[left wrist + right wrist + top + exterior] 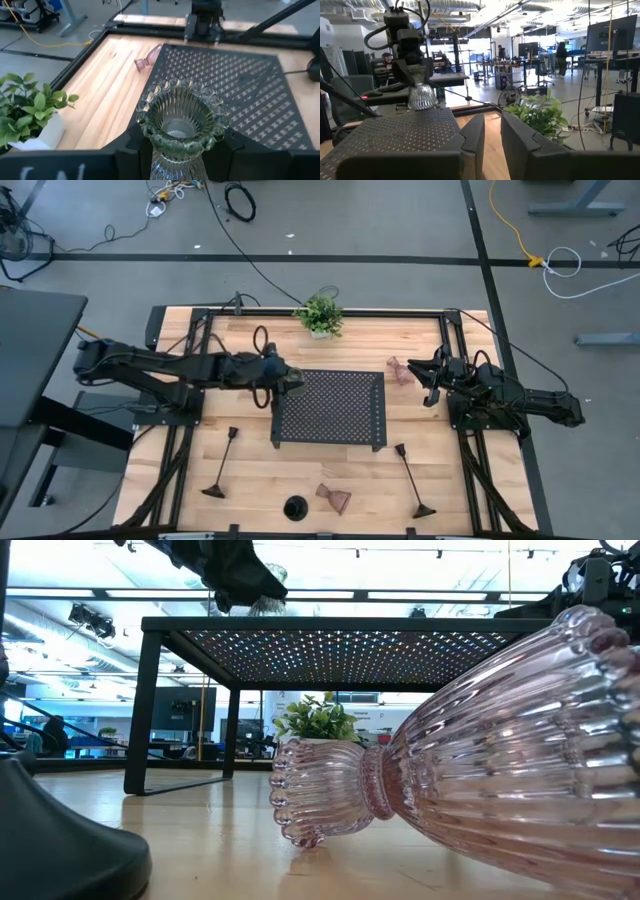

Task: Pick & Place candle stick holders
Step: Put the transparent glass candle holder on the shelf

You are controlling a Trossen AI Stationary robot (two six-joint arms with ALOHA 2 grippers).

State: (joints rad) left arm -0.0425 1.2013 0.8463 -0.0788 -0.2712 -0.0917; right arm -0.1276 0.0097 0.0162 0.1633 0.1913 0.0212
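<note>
- From the high view you see the left arm stretched flat across the table from 9 o'clock, its left gripper (283, 376) sitting over the 10 o'clock corner of the black perforated tray (330, 410) and clamped on the greenish glass holder (291, 379). The right arm reaches in from 3 o'clock; the right gripper (432, 376) is off the tray's 2 o'clock corner, fingers slightly apart and empty, just beside a pinkish holder (400, 370) lying on the wooden table (250, 480). Two tall black holders lie at 7 o'clock (220, 465) and 5 o'clock (412, 480), with the squat black holder (295, 507) and a second pinkish holder (335, 498) at 6 o'clock. The potted plant (319, 316) stands at 12 o'clock.
- In the low view that second pinkish holder (480, 770) lies on its side right against the lens. The raised tray (340, 645) stands behind it, and the left gripper (235, 580) hangs over the tray at 11 o'clock.
- The left wrist view shows you the greenish holder (180, 120) upright between the dark fingers (127, 145), its beaded rim facing up, above the tray's edge (235, 85).
- In the right wrist view the right fingers (520, 135) point level across the table with a narrow gap and nothing between them; the left gripper (412, 55) holds the glass above the tray's far corner.
</note>
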